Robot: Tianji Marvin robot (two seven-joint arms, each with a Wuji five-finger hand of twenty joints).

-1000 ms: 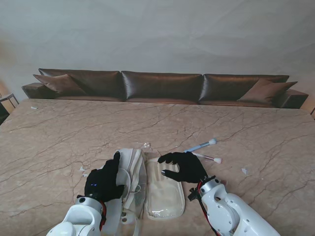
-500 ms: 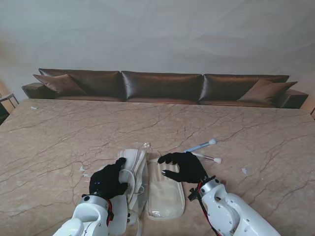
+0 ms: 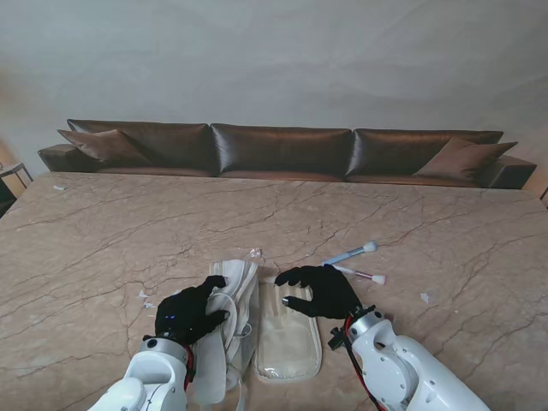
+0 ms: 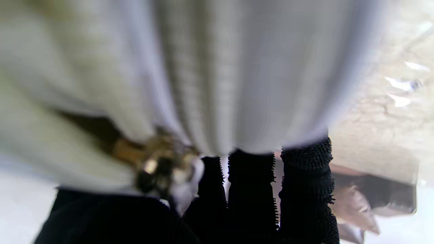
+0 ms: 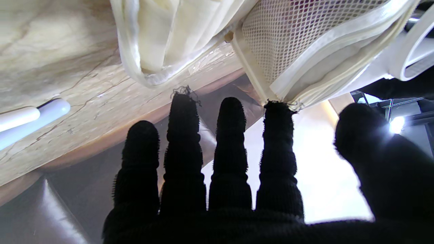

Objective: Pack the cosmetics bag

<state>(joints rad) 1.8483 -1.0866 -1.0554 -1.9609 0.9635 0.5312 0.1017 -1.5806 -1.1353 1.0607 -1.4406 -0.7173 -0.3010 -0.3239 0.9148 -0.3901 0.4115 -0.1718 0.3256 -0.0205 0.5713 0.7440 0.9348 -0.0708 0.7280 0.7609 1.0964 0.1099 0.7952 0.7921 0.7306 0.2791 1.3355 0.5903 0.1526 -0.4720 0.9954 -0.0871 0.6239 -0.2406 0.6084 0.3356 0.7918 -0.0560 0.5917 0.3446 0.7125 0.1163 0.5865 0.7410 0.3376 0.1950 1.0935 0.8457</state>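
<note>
Cosmetics bag lies unfolded near the worktop's near edge, approx. centre. Left robot hand is closing on the bag's white flap, prob. to open the pocket. Right robot hand hovers fingers spread over the mesh-and-clear panel, grasping nothing. Two makeup brushes lie just beyond the right robot hand, toward the worktop's right side, not yet packed. Wrist view of the left hand is too blurred to show finger contact precisely.
</note>
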